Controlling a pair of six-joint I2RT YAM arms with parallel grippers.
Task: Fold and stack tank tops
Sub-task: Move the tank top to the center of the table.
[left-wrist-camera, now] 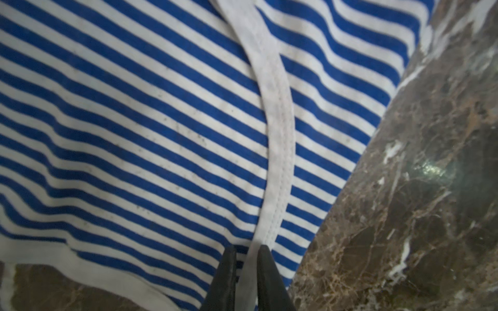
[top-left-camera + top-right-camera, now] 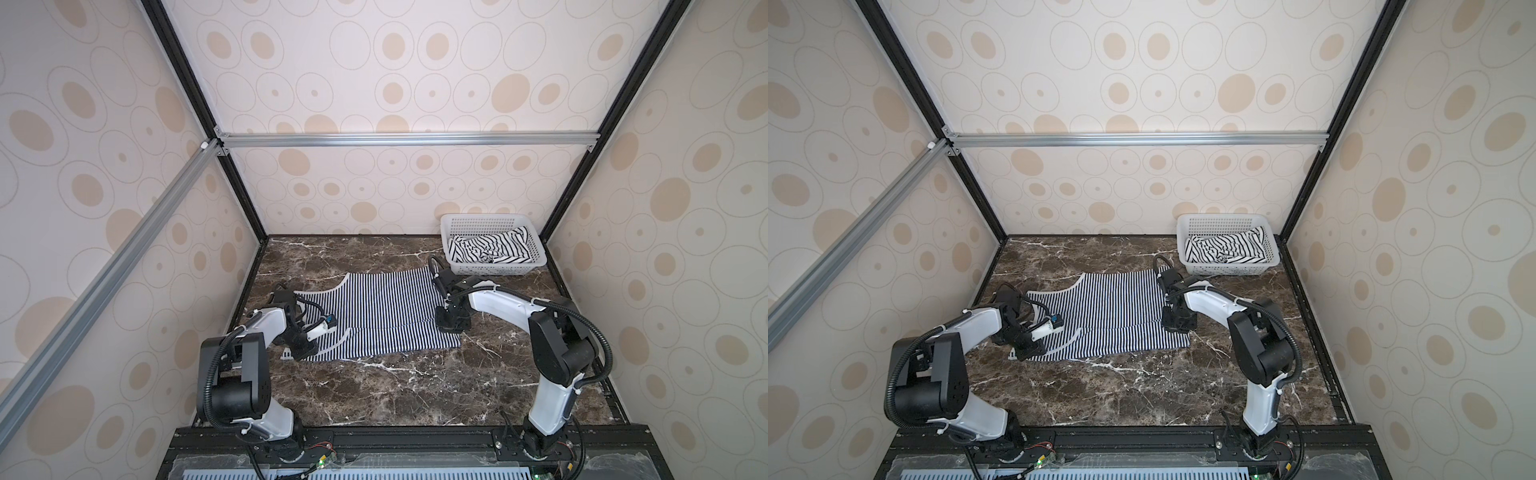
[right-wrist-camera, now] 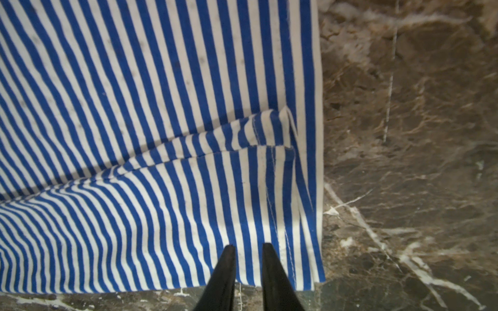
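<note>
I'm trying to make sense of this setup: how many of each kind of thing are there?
Striped tank tops: 2 (narrow-striped top, wide-striped top)
White basket: 1
Robot hands: 2 (left hand, right hand)
Total: 5

basket (image 2: 494,268): white, perforated, far right table corner | table (image 2: 395,395): brown marble, white veins | walls (image 2: 415,62): beige ovals | crossbar (image 2: 407,138): aluminium
</note>
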